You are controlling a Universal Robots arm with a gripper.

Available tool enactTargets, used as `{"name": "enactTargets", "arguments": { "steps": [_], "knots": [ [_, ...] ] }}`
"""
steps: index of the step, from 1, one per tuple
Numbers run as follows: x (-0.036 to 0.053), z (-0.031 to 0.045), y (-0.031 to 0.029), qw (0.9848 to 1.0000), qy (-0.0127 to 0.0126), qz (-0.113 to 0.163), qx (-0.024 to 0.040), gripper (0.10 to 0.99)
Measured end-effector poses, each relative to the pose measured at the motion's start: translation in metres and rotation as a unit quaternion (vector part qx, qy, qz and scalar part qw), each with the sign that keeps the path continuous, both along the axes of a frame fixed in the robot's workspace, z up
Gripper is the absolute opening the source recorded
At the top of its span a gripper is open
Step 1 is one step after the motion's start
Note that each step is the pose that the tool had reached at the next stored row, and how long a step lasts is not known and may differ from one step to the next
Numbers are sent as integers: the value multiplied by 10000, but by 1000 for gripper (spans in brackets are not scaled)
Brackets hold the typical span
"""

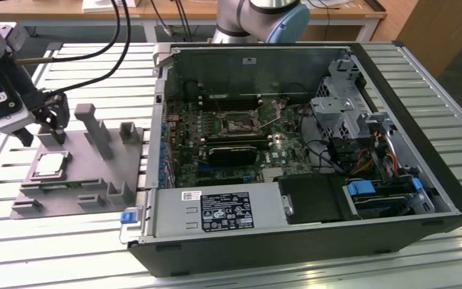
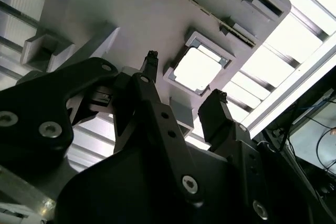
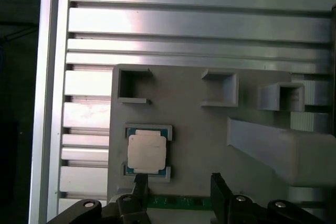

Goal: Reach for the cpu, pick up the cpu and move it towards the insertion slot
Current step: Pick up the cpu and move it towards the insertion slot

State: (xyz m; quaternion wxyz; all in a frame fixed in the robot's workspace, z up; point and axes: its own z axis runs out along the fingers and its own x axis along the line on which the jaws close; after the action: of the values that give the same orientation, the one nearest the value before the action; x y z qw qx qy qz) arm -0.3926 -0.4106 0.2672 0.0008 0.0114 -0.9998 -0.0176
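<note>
- The end effector [image 1: 43, 133] hangs over the grey holder [image 1: 94, 180], which lies on the slatted metal worktop [image 1: 22, 253].
- Its two dark fingers [image 2: 220, 111] are spread apart, and we see nothing pinched between them.
- The cpu [image 1: 50, 164] lies flat in a square recess of the holder, below the end effector and apart from it. No finger touches it.
- In both wrist views the cpu [image 2: 197, 69] [image 3: 147, 150] shows just beyond the fingertips of the end effector [image 2: 185, 75] [image 3: 178, 179]. Its pale metal top faces up.
- In the first wrist view, the cpu is nearer to one fingertip than to the other.
- Upright grey posts [image 1: 94, 129] of the holder stand near the end effector, on the exterior view's right of it.
- The insertion slot [image 1: 237, 123] is well apart from the end effector, further toward the exterior view's right. It sits on the green circuit board [image 1: 190, 162] inside the open computer case [image 1: 295, 253].
- The slot is a dark square with a shiny frame, and we see nothing in it.
</note>
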Motion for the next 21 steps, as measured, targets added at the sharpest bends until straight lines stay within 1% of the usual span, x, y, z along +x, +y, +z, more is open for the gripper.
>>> {"name": "enactTargets", "arguments": {
  "steps": [6,15,17,18,21],
  "knots": [
    [-10,-56,-32,10000,1,11,-6,588],
    [-31,-188,-62,10000,-1,17,-5,588],
    [-39,-210,-63,10000,0,18,-6,600],
    [-43,-221,-64,10000,0,18,-6,663],
    [-55,-254,-67,10000,0,19,-5,663]
  ]
}}
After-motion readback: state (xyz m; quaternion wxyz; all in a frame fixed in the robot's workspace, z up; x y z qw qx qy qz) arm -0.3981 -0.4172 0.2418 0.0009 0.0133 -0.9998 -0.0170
